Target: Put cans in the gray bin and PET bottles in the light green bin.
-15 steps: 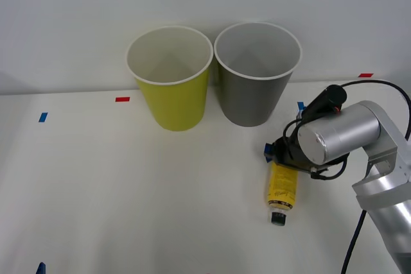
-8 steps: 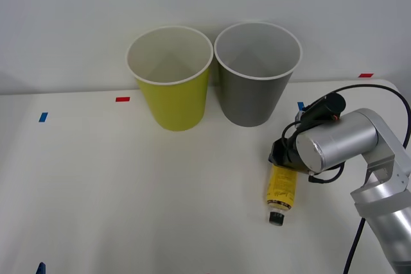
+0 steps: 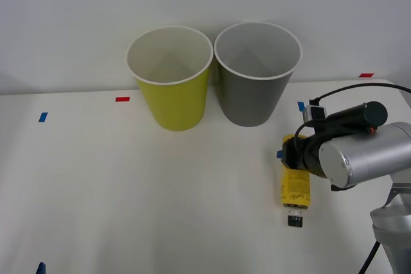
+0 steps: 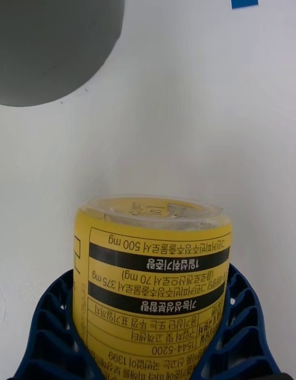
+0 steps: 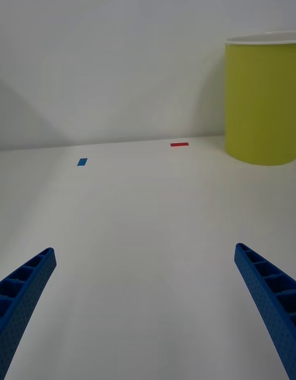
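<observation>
One PET bottle (image 3: 296, 186), two bins. Front: bottle has shifted right and looks lifted since a second ago, my right gripper (image 3: 290, 154) clamped on its base end, cap toward me; light green bin (image 3: 172, 91) next, left of gray bin (image 3: 253, 85). Right wrist: blue fingers (image 4: 49, 318) hug the yellow label. Left wrist: my left gripper (image 5: 148, 306) open, parked well above the counter.

**White counter with two bins and tape marks**

The counter (image 3: 128, 190) carries the light green bin (image 3: 172, 88) and the gray bin (image 3: 253, 85), side by side near the back wall. Small blue tape marks (image 3: 42, 117) and red tape marks (image 3: 122, 99) lie flat on it.
</observation>
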Available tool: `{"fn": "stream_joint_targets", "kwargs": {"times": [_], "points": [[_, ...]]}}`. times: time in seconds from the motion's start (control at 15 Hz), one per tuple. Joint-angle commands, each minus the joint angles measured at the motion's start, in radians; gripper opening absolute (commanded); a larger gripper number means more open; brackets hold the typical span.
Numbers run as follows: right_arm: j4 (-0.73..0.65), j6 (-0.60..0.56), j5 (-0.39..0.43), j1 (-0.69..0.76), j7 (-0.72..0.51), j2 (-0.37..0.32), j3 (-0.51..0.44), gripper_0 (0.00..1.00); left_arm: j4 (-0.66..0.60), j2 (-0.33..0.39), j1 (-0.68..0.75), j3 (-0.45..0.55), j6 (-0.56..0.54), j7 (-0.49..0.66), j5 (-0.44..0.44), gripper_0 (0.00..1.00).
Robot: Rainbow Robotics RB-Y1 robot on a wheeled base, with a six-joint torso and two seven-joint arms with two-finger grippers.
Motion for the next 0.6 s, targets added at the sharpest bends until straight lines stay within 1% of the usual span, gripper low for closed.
{"fn": "stream_joint_targets", "kwargs": {"times": [0.07,0.2,0.33,0.4,0.53,0.6], "points": [[-0.148,0.011,0.019,0.095,0.131,0.050,-0.049,0.01,0.000,0.000,0.000,0.000,0.000,0.000,0.000,1.00],[-0.243,0.013,0.028,0.156,0.195,0.088,-0.062,0.01,0.000,0.000,0.000,0.000,0.000,0.000,0.000,1.00],[-0.355,0.013,0.034,0.219,0.248,0.090,-0.060,0.01,0.000,0.000,0.000,0.000,0.000,0.000,0.000,1.00],[-0.392,0.011,0.035,0.241,0.251,0.088,-0.052,0.01,0.000,0.000,0.000,0.000,0.000,0.000,0.000,1.00],[-0.476,0.013,0.049,0.247,0.258,0.087,-0.023,0.01,0.000,0.000,0.000,0.000,0.000,0.000,0.000,1.00],[-0.504,0.011,0.057,0.225,0.258,0.077,-0.008,0.00,0.000,0.000,0.000,0.000,0.000,0.000,0.000,1.00]]}}
